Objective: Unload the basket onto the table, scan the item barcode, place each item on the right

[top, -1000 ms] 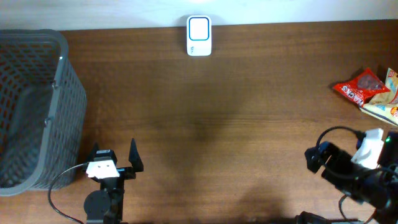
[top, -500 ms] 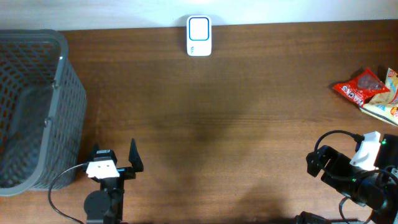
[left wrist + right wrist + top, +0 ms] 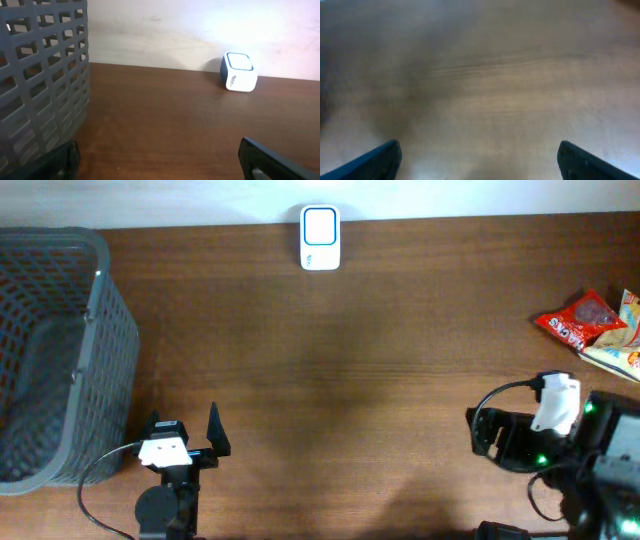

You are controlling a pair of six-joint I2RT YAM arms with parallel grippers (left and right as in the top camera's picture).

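Tabletop (image 3: 380,360): dark brown wood with fine lengthwise grain and a matt finish, bounded at the far edge by a pale wall. Basket (image 3: 110,330): grey plastic moulded as a lattice of square openings with a rounded rim, set at the left end of the tabletop; its wall fills the left of the left wrist view. Left claw (image 3: 183,422): black fingers held wide apart near the front edge, just right of the basket, with nothing between them. Right claw (image 3: 478,437): dark fingers also spread wide, high over bare wood at the front right, with nothing gripped; its wrist view is blurred. Red packet (image 3: 585,320): glossy crinkled foil with white lettering, lying flat at the right edge, well apart from both claws; a barcode cannot be made out. A second packet (image 3: 618,355), pale yellow and partly cut off, is touching it. Scanner (image 3: 320,237): small white rounded block with a blue-rimmed square face, placed at the far edge, centre.
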